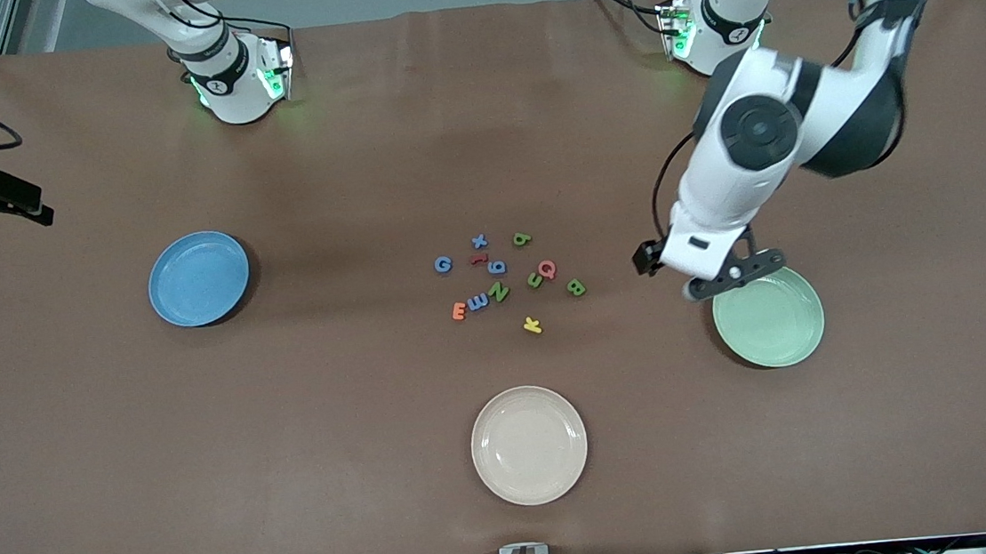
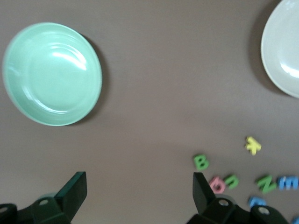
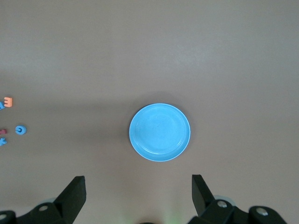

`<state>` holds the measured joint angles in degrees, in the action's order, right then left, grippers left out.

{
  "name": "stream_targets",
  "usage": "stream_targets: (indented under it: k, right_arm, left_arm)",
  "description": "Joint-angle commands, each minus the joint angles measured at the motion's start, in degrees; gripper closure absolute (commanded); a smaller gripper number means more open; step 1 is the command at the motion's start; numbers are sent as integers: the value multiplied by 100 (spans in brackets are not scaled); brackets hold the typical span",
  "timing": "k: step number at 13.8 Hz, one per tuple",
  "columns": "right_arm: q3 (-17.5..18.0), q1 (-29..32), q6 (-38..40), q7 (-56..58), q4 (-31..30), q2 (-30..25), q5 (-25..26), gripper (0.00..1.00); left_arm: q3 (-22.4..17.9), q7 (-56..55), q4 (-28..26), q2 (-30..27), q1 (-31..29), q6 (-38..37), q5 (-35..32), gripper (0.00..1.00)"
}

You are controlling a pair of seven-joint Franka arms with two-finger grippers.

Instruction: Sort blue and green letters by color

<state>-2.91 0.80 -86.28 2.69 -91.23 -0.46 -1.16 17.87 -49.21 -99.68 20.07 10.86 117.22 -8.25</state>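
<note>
Three plates on table (image 1: pixel 119 488): cream plate (image 1: pixel 529 444) nearest the front cam, green plate (image 1: pixel 770 318) toward left arm's end, blue plate (image 1: pixel 199 278) toward right arm's end, all bare. Letters clustered mid-table, between blue & green plates, farther from cam than cream plate, none on any plate. Nearest of cluster: yellow letter (image 1: pixel 533 325), then orange E (image 1: pixel 458 311) just beside blue M (image 1: pixel 477 302), green N (image 1: pixel 498 292) next to that. Green B (image 1: pixel 576 287) at cluster edge toward green plate; green u (image 1: pixel 534 280) touching or nearly touching pink letter (image 1: pixel 547 269). Blue 9 (image 1: pixel 497 267) beside red letter (image 1: pixel 479 259); blue G (image 1: pixel 443 264) at edge toward blue plate. Farthest: blue X (image 1: pixel 479 242) & green b (image 1: pixel 522 240). Left gripper (image 1: pixel 732 274) up in air over table at green plate's rim, on the cluster side; fingers spread wide, nothing between them; wrist view shows green plate, B, u, N, M below. Right gripper (image 3: pixel 138 198) at left edge of front view; wrist view looks down on blue plate from high up, fingers wide apart, nothing held.
</note>
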Motion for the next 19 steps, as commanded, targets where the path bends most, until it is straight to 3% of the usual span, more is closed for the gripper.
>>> stream_targets:
  k: [1, 5, 8, 13, 15, 16, 19]
  right_arm:
    - [54, 43, -309, 12, 114, 685, -25, 0]
    - [89, -491, -1117, -206, 88, 1416, -86, 0]
    - [89, -1159, -1644, -2074, 36, 1855, -139, 0]
    - [89, -2057, -2524, -5325, 35, 2497, -201, 0]
    - [89, -2354, -2656, -6294, 79, 2752, -209, 5]
    - [98, -2470, -2901, -6760, 62, 2832, -236, 0]
    - [98, -2970, -3280, -8114, 71, 3113, -420, 0]
  left_arm:
    - [6, -727, 72, 566, 143, 711, -133, 0]
    - [6, -1782, 63, 1182, 486, 1513, -133, 4]
    - [-20, -2171, 19, 1543, 698, 1725, -133, 8]
    - [-55, -3118, 2, 1957, 935, 2033, -379, 31]
    - [-55, -3191, -104, 1939, 997, 2024, -379, 34]
    - [-55, -3200, -130, 1939, 997, 1981, -379, 36]
    - [-55, -3208, -236, 1939, 997, 1971, -379, 39]
